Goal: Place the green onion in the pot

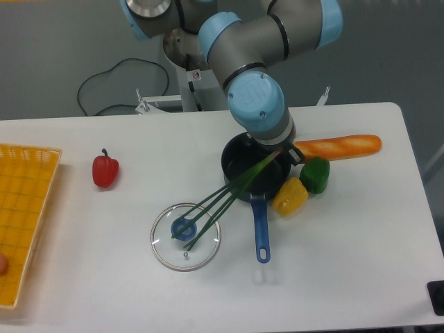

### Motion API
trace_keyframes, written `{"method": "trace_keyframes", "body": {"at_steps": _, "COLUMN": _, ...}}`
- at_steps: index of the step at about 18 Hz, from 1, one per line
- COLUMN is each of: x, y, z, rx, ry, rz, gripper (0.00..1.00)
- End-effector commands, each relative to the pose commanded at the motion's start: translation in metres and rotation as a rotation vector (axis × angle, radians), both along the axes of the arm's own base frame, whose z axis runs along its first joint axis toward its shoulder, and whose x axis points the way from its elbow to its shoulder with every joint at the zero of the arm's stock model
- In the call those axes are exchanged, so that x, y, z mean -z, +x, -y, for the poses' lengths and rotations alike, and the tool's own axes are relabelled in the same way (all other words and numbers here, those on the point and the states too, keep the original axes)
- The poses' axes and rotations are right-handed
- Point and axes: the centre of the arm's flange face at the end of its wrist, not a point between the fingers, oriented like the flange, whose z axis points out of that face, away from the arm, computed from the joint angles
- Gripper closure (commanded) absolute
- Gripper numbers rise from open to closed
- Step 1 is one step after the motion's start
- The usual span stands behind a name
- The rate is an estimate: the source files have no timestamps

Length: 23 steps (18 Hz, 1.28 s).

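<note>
A white table [104, 277] fills most of the view, backed by a plain grey wall with a black cable [104, 87] looping down behind the far edge. The grey and pale-blue arm [263, 41] leans in from the back and bends down over the pot [243, 170], which I take as my landmark: a small dark round saucepan near the middle of the table, its blue handle [261, 232] pointing toward the near edge.

The gripper [281, 152] hangs just above the pot's right rim, mostly hidden under the wrist; I cannot tell how its jaws stand, though the top end of the green onion [222, 201] runs up to it. The onion is a bunch of a few long thin green stalks, brighter green at the pot end. It slants from over the pot down and to the left, crossing the pot's near-left rim, and its dark tips fan out over the round glass lid [186, 237] that lies to the pot's lower left, ending beside the lid's blue knob [182, 227].

A yellow basket [24, 208] sits far left of the pot at the table's edge. An orange baguette [340, 146] stretches off to the pot's right. A red pepper [105, 171] stands well to the left of the pot. A yellow pepper [290, 196] rests against the pot's right side, with a green pepper [316, 174] just beyond it
</note>
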Motion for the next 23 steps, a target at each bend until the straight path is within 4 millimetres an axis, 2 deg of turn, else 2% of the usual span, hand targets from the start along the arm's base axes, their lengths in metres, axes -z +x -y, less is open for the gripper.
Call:
{"method": "trace_keyframes", "body": {"at_steps": 7, "x": 0.000, "y": -0.006, "z": 0.012, "rx": 0.036, "ry": -0.050, "rz": -0.001, "gripper": 0.79}}
{"method": "trace_keyframes", "body": {"at_steps": 16, "x": 0.001, "y": 0.000, "z": 0.027, "rx": 0.041, "ry": -0.067, "rz": 0.018, "gripper": 0.79}}
{"method": "trace_keyframes", "body": {"at_steps": 19, "x": -0.010, "y": -0.005, "z": 0.039, "rx": 0.070, "ry": -0.070, "rz": 0.032, "gripper": 0.79}}
{"method": "trace_keyframes", "body": {"at_steps": 23, "x": -0.009, "y": -0.008, "z": 0.045, "rx": 0.066, "ry": -0.079, "rz": 0.037, "gripper": 0.79}}
